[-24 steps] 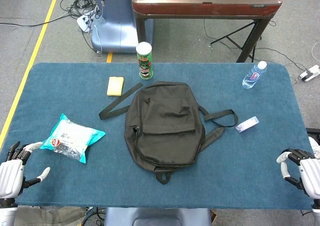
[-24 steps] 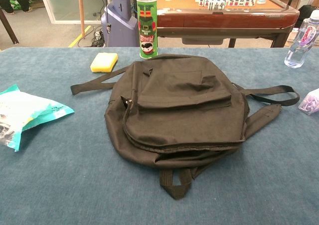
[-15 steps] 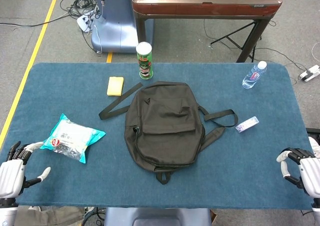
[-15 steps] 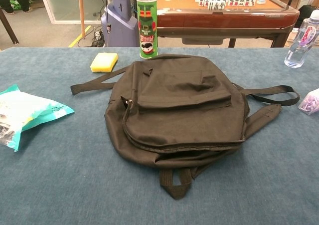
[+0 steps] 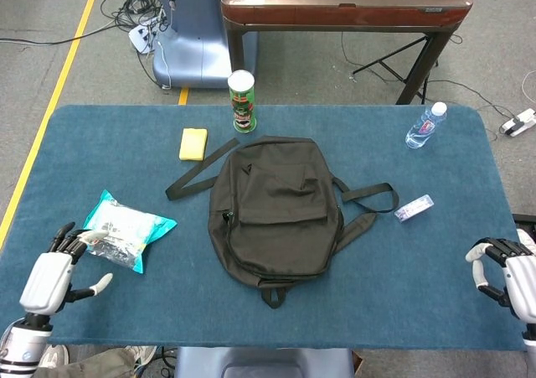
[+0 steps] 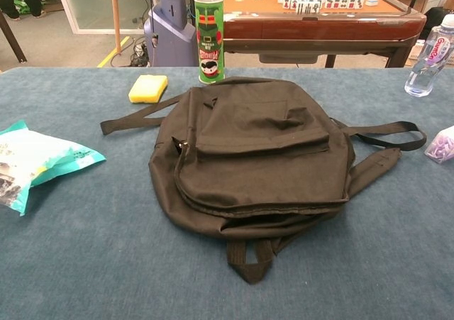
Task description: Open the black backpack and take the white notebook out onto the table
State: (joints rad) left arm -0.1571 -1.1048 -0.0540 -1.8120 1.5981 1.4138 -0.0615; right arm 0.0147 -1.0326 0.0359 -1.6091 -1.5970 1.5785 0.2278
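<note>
The soft black fabric backpack [image 5: 276, 210] is plain black, straps included, on the desk [image 5: 402, 261] covered in deep teal-blue cloth. The tall cylindrical chip can [image 5: 242, 101] at the far edge is green with a red-and-white logo and pale lid. The rectangular sponge [image 5: 193, 143] is yellow. The crinkled plastic packet [image 5: 121, 230] near the left edge is turquoise and white.

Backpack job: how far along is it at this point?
Nothing looks done: the backpack lies closed, no notebook in sight. Nothing is in hand; the left hand and right hand sit empty at the table edges. Opening the backpack and taking the notebook out remain.
</note>
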